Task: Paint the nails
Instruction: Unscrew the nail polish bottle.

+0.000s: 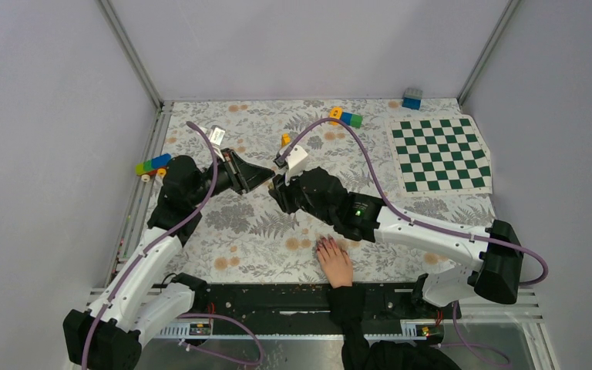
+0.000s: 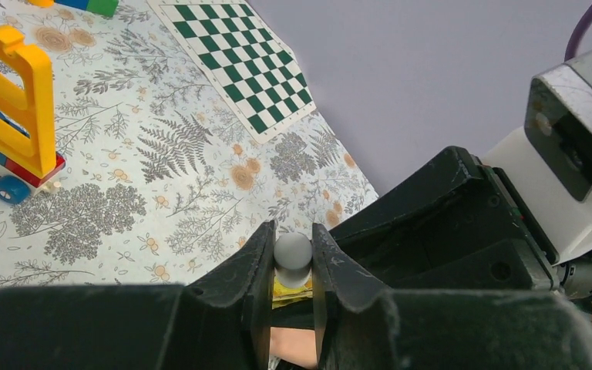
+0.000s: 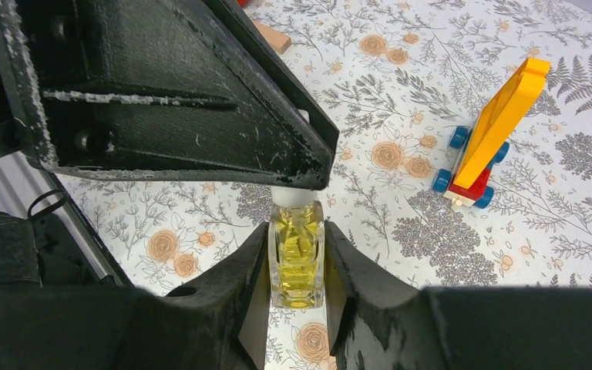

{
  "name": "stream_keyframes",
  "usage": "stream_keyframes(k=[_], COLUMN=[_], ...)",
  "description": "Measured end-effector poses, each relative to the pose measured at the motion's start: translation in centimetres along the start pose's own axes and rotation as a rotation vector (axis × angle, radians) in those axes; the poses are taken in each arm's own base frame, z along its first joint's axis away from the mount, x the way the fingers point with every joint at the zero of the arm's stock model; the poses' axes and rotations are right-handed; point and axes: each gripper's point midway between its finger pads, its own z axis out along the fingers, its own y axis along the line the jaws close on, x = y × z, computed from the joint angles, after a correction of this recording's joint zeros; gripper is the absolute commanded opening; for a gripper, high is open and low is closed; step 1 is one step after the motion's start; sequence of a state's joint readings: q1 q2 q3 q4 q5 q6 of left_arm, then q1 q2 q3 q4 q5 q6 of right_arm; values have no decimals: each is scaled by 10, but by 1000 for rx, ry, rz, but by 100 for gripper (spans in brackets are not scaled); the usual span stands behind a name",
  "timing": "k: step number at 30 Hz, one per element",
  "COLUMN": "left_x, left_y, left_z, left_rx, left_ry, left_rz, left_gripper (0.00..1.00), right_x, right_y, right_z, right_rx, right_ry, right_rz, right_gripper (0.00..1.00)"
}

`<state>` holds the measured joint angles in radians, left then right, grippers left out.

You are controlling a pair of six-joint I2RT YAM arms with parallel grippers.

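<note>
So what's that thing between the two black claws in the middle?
A small clear glass bottle of yellow liquid. The right gripper clamps its body, and the left gripper pinches its grey round cap. Both wrist views show it.

- left arm (image 1: pixel 142 262): base at the near left; forearm raised and reaching forward, wrist turned to the right.
- left gripper (image 2: pixel 293 245): jaws closed on a grey cap (image 2: pixel 293 258), one finger on each side.
- right arm (image 1: pixel 432 231): base at the near right; stretched to the left and forward, well above the table.
- right gripper (image 3: pixel 297 235): jaws closed on a yellow bottle (image 3: pixel 297 270), which stands upright between the fingers.
- both grippers: tips face each other, nearly meeting; the left sits just over the bottle's neck.
</note>
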<state>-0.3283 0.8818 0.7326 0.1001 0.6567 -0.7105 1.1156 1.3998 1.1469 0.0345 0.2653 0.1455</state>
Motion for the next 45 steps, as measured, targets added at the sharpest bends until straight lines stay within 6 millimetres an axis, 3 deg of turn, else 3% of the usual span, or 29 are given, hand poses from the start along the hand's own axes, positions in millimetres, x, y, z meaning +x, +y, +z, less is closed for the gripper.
stream_keyframes(k=[28, 45], left_x=[-9, -1], left_y=[7, 11], left_z=[-2, -4], left_rx=[-58, -74], left_ry=[-22, 12], left_rz=[22, 5], left_gripper=[0, 0], right_x=[10, -8], right_y=[-10, -42], right_z=[1, -21], right_rx=[50, 168], right_ry=[-2, -73], right_rz=[-3, 17], right_gripper=[0, 0])
